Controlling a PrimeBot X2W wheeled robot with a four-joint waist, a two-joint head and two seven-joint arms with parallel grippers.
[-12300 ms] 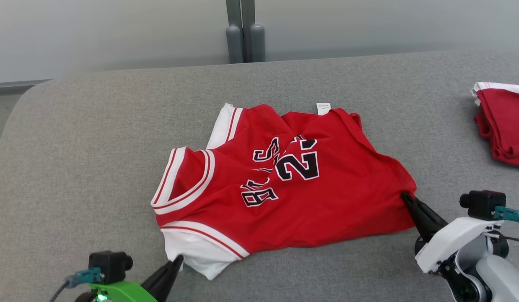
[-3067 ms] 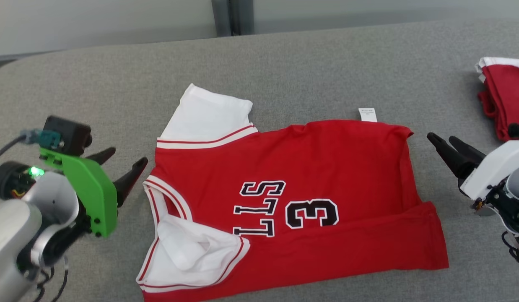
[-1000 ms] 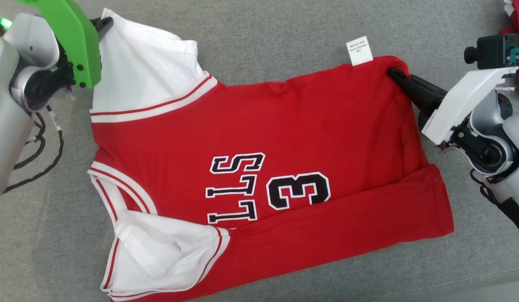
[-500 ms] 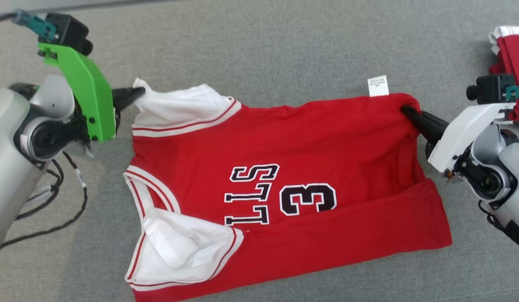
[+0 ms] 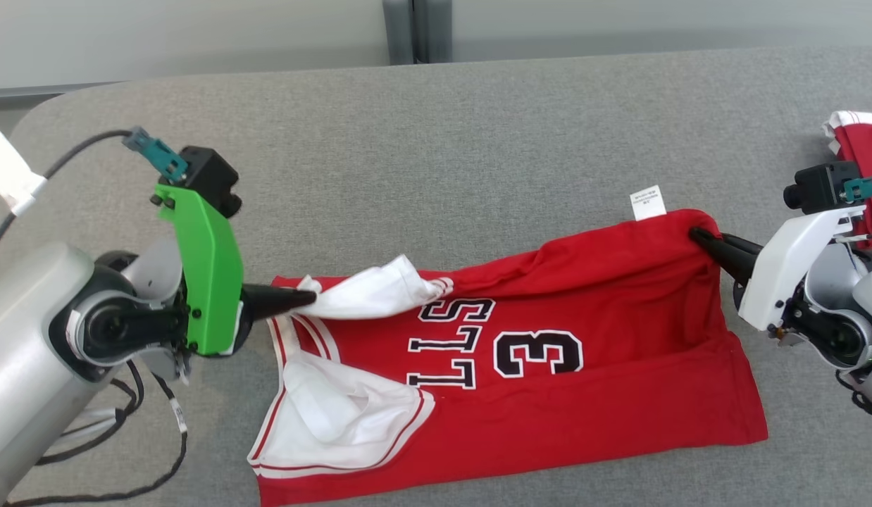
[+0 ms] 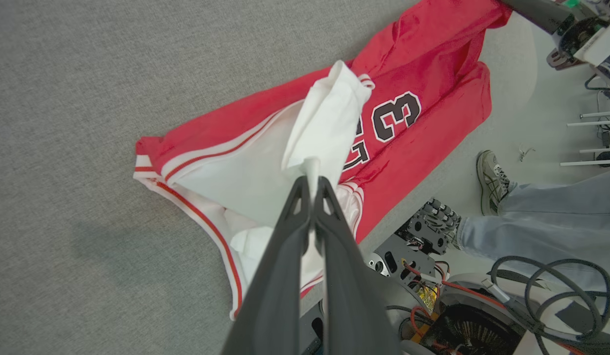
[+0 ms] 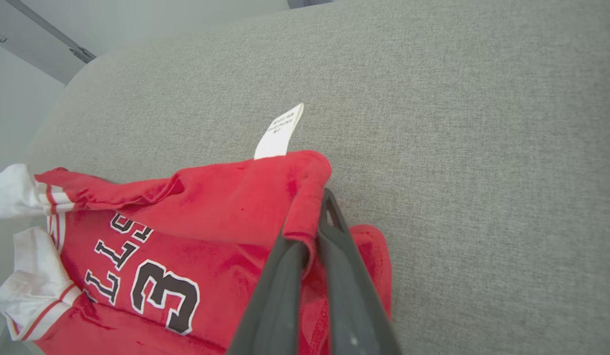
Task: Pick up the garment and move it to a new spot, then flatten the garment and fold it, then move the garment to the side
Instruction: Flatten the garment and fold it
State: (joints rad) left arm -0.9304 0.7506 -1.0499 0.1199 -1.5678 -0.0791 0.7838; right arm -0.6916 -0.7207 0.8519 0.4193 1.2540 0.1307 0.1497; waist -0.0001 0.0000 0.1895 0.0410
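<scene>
1. Both grippers are pinched shut on cloth. The left gripper (image 5: 303,299) holds the tip of the far white sleeve (image 5: 380,292). The right gripper (image 5: 698,236) holds the far hem corner, just beside the white care label (image 5: 648,203).
2. The red short-sleeved jersey with black "3" lettering (image 5: 584,394) lies toward the near edge of the grey fabric tabletop (image 5: 478,141), collar toward the left edge and hem toward the right.
3. Half a second ago the far sleeve was spread flat, outward from the body. It is now lifted and drawn over the chest, touching the top of the lettering. The far edge has risen into a slack ridge between the two grips.
4. The head camera has also shifted, so I compare against the jersey, not the frame.
5. My read: flattening is finished and the first fold, far edge over near, is under way.
6. The near sleeve is crumpled and may bulk up the fold.
7. A second red garment (image 5: 858,141) sits at the right edge, well apart.
</scene>
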